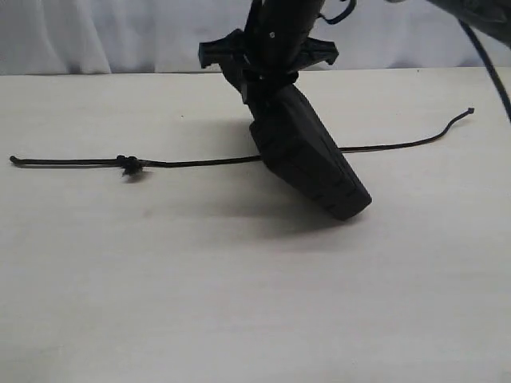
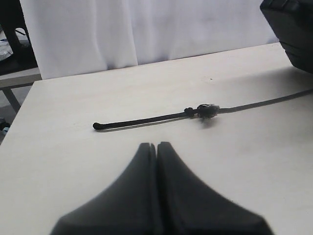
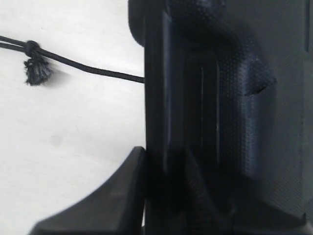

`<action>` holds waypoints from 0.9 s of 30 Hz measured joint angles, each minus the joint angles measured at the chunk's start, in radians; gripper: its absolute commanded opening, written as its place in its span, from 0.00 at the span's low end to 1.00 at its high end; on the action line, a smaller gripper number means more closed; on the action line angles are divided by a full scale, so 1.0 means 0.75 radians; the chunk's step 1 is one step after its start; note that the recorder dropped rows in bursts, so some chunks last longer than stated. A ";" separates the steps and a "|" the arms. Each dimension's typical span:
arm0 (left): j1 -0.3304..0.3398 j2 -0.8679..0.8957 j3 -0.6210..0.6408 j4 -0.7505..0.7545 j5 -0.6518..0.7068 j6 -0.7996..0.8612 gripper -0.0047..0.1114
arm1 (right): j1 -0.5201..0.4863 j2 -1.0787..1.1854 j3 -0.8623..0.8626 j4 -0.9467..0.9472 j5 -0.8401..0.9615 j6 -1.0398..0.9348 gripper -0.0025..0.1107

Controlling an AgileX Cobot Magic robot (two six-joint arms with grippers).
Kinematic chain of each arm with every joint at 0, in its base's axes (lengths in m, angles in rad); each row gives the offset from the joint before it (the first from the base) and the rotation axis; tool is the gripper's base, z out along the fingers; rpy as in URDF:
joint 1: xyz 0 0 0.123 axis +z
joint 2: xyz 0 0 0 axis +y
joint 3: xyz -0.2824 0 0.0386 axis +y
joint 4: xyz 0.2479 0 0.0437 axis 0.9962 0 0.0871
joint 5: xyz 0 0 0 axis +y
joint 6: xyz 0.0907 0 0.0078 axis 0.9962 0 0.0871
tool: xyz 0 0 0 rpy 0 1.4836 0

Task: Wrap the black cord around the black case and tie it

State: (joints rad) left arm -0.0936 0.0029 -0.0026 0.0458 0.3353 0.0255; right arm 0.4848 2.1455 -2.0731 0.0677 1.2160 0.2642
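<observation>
While right tool [image 3: 164, 156] grips tilted case [image 1: 307, 155] over cord [image 1: 200, 163] | left tool [image 2: 156, 149] closed, empty | risk: shallow end grip may let case twist out, dragging cord askew.

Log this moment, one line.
right tool: shut on case | case: tilted over cord | cord: flat on table, unwrapped | left tool: shut, empty

- Cord [image 1: 200, 163]: long, thin, black, braided. Lies flat on table [image 1: 239, 303], approx straight side to side; not wrapped yet.
- Knot [image 1: 128, 165] w/ frayed tuft near its left end in exterior view; far right end bends away slightly.
- Case [image 1: 307, 155]: black, oblong, textured. Raised & tilted, lower end down in front of cord's middle, hiding that stretch.
</observation>
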 measured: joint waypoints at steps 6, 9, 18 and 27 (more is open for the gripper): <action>0.000 0.000 0.000 0.000 0.000 0.000 0.04 | -0.166 -0.013 0.000 0.204 0.000 -0.112 0.06; 0.000 0.000 0.000 0.000 0.000 0.000 0.04 | -0.251 -0.016 0.000 0.294 0.000 -0.177 0.06; 0.000 0.000 0.000 0.000 0.000 0.000 0.04 | -0.495 -0.016 0.003 0.499 0.027 -0.370 0.06; 0.000 0.000 0.000 0.000 0.000 0.000 0.04 | -0.732 -0.018 0.186 0.980 0.011 -0.671 0.06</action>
State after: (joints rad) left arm -0.0936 0.0029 -0.0026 0.0458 0.3353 0.0255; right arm -0.0641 2.1316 -1.9336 0.8024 1.2243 -0.2391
